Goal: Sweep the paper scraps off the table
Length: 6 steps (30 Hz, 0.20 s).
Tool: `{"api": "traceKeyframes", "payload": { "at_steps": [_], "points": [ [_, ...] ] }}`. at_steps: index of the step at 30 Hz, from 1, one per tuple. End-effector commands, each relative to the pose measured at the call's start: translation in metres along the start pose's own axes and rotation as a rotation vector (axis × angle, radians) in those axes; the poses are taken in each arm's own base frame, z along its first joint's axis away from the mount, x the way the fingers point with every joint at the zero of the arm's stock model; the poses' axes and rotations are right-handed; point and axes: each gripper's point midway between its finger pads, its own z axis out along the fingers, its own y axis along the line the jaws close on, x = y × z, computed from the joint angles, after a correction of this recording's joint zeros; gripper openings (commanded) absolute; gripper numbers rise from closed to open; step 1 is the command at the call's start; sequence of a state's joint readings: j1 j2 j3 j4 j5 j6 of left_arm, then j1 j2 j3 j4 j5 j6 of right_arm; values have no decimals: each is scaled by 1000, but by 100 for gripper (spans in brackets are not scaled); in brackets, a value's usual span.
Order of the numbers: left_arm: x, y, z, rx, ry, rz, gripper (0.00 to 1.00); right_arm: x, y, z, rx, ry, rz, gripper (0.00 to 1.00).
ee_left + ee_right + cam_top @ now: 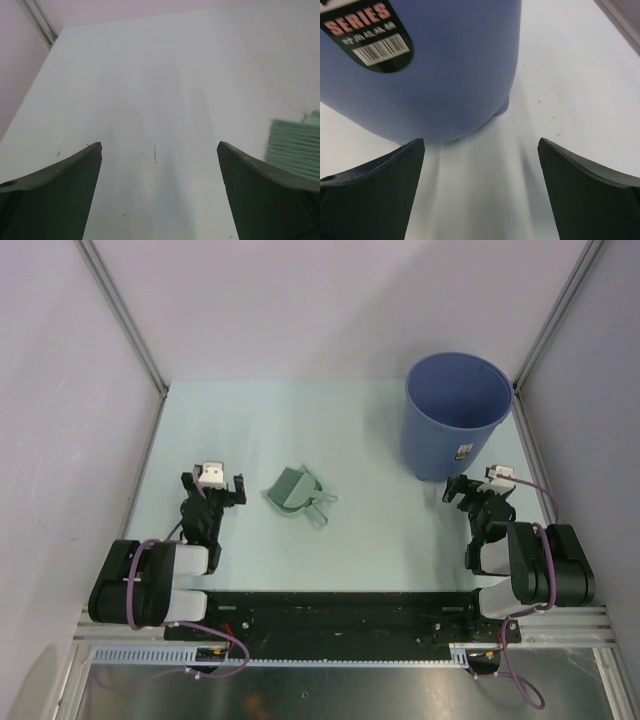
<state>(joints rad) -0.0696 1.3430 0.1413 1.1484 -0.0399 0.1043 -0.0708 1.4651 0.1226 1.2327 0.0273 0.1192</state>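
No paper scraps show in any view. The pale green table carries a sage-green dustpan with its brush lying near the middle. My left gripper hovers left of the dustpan, open with nothing between its fingers; in the left wrist view the left gripper frames bare table, and the brush bristles sit at the right edge. My right gripper is open and empty just in front of the blue bin. In the right wrist view the right gripper faces the bin wall.
The blue bin stands upright at the back right, close to the right wall rail. Grey walls enclose the table on the left, back and right. A black rail runs along the front edge between the arm bases.
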Motion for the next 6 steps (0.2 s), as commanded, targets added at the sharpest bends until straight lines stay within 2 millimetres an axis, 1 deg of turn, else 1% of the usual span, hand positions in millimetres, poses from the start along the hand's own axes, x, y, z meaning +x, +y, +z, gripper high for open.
{"api": "traceKeyframes", "payload": {
  "at_steps": [1,2,6],
  "points": [
    [-21,11,5,-78,-68,-72,100,-25,8,10,-35,-78,-34,100],
    [-21,11,6,-78,-68,-72,100,-21,8,10,-33,-56,-34,100],
    [-20,11,5,-76,-66,-70,100,-20,7,14,-30,-45,-39,100]
  ]
}}
